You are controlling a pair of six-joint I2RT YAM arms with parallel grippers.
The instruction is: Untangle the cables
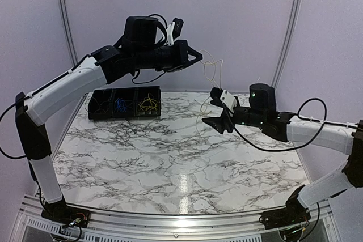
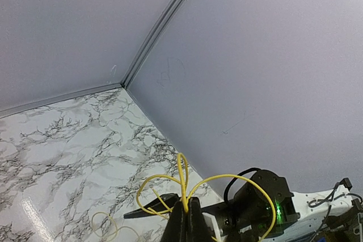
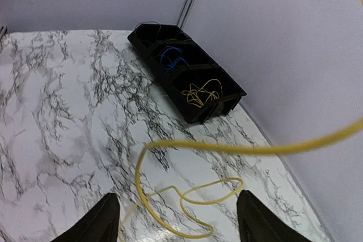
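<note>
My left gripper point(image 1: 195, 56) is raised high over the back of the table, shut on a thin yellow cable point(image 2: 182, 174) whose loops fan out above the closed fingertips point(image 2: 180, 213). From there the cable point(image 1: 211, 72) hangs down towards my right gripper point(image 1: 217, 107), which stands open just below and to the right. In the right wrist view the cable's yellow loops point(image 3: 187, 196) dangle between the wide-apart fingers point(image 3: 105, 216), and a blurred strand point(image 3: 255, 148) crosses above. I cannot tell whether the cable touches them.
A black compartmented tray point(image 1: 93, 106) sits at the back left of the marble table. It holds blue cables point(image 1: 119, 105), yellow cables point(image 1: 148, 103) and dark ones. The tray point(image 3: 210, 114) lies against the back wall in the right wrist view.
</note>
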